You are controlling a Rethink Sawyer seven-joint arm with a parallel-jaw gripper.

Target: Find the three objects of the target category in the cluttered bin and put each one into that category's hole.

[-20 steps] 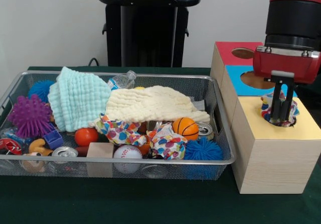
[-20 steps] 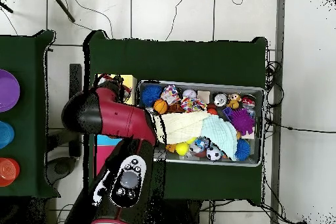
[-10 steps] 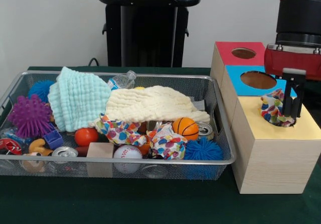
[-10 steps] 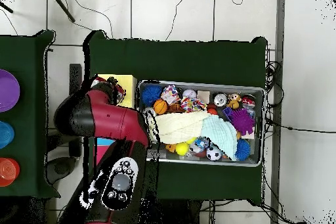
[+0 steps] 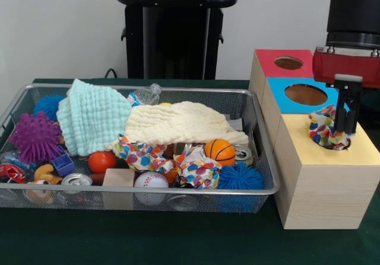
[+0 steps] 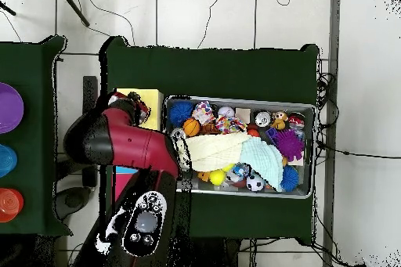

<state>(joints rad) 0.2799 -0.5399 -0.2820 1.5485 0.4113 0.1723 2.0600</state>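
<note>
The gripper (image 5: pixel 347 107) was at the spotty cloth (image 5: pixel 324 128), fingers closed, with it half in the yellow box's hole (image 5: pixel 338 143).

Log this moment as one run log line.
phase: drop-off | gripper: over yellow box hole | confetti cloth: sticking out of hole | bin: two confetti cloths visible

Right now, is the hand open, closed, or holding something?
Hand: closed, holding nothing. It stands above the colourful cloth, which sits in the hole of the yellow box.
</note>
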